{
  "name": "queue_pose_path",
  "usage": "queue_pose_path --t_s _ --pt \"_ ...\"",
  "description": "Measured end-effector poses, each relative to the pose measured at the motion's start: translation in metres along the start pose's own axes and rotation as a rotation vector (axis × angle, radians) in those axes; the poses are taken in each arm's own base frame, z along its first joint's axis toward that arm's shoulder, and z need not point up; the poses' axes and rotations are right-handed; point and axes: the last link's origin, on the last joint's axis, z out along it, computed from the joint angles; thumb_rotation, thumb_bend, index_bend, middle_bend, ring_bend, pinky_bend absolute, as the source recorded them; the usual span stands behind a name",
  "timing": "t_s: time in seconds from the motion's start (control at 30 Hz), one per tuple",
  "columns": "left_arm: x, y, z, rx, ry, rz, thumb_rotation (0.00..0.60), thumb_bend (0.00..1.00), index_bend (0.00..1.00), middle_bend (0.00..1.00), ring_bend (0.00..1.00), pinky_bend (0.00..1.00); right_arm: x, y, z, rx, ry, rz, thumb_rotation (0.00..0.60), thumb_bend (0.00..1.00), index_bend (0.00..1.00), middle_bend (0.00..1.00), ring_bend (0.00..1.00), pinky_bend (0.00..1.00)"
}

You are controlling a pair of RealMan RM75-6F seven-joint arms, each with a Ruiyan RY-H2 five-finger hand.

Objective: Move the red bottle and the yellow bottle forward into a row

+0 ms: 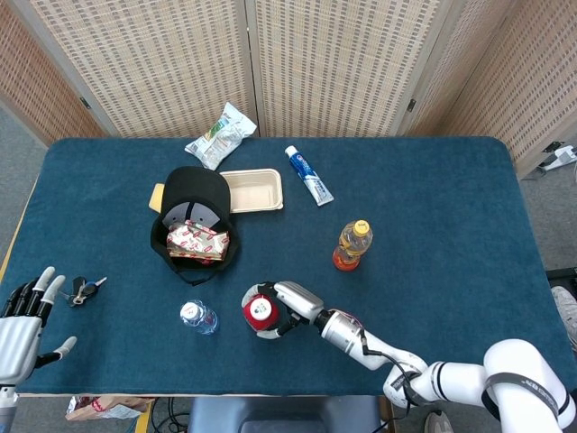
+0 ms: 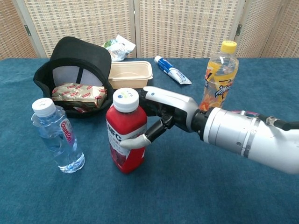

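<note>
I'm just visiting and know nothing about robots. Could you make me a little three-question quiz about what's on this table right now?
1. True or false: the right hand holds the red bottle.
2. What lies inside the upturned black cap? A) keys B) a red-patterned packet C) toothpaste
3. Fill in: the yellow bottle stands upright with ____ touching it.

Key
1. True: its fingers wrap the bottle, which stands beside the clear water bottle.
2. B: the packet sits in the cap; the keys lie by the left hand, and the toothpaste lies apart.
3. Nothing.
</note>
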Motion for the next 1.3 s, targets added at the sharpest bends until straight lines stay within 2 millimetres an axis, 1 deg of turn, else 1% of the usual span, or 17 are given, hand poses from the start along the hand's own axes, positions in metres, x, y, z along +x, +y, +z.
queue_pose_path --t_s 0.1,0.27,0.33,0.53,0.63,0.73,0.87,0.97,1.13,1.2,1.3 --pt "-0.001 0.0 0.001 -0.002 -0.004 0.001 0.6 0.14 0.0 0.0 0.0 0.06 0.0 -0.002 0.002 0.005 -0.001 0.006 0.6 0.23 0.41 0.3 0.22 0.27" --pt "0.0 0.0 0.001 -0.005 0.0 0.002 0.6 0.14 0.0 0.0 0.0 0.06 -0.001 -0.002 0.002 0.005 -0.008 0.006 0.6 0.22 0.39 0.28 0.2 0.26" --pt "0.0 0.0 0.001 -0.004 0.001 0.004 0.6 0.14 0.0 0.0 0.0 0.06 -0.001 -0.002 0.002 0.004 -0.01 0.004 0.6 0.22 0.36 0.27 0.19 0.25" --pt "-0.001 0.0 0.0 -0.001 -0.001 0.005 0.6 0.14 0.0 0.0 0.0 0.06 -0.001 -0.001 0.001 -0.004 -0.016 0.001 0.6 0.2 0.2 0.2 0.13 0.2" --pt "-0.001 0.0 0.0 -0.002 -0.003 0.004 0.6 0.14 0.0 0.0 0.0 0.06 -0.001 -0.002 0.001 -0.007 -0.022 0.002 0.6 0.2 0.08 0.16 0.1 0.19" --pt "-0.001 0.001 0.001 -0.005 -0.003 0.006 0.6 0.14 0.0 0.0 0.0 0.06 -0.001 -0.004 0.0 -0.009 -0.029 0.015 0.6 0.2 0.01 0.11 0.07 0.18" --pt "0.0 0.001 0.001 -0.002 0.001 0.005 0.6 0.14 0.0 0.0 0.0 0.06 0.004 -0.007 -0.003 -0.004 -0.019 0.01 0.6 0.19 0.0 0.02 0.01 0.12" --pt "0.0 0.001 0.001 -0.003 0.002 0.006 0.6 0.14 0.0 0.0 0.0 0.06 0.01 -0.01 -0.006 0.004 -0.004 -0.008 0.6 0.19 0.0 0.0 0.0 0.09" --pt "0.001 0.001 0.001 -0.006 0.005 0.001 0.6 0.14 0.0 0.0 0.0 0.06 0.028 -0.016 -0.017 0.019 0.037 -0.072 0.6 0.19 0.0 0.01 0.0 0.09" --pt "0.001 0.002 0.001 -0.008 0.005 -0.001 0.6 0.14 0.0 0.0 0.0 0.06 0.036 -0.018 -0.022 0.018 0.061 -0.099 0.6 0.19 0.0 0.03 0.0 0.09" --pt "0.0 0.002 0.001 -0.011 0.003 -0.004 0.6 0.14 0.0 0.0 0.0 0.06 0.05 -0.021 -0.034 0.015 0.115 -0.144 0.6 0.19 0.0 0.09 0.0 0.09"
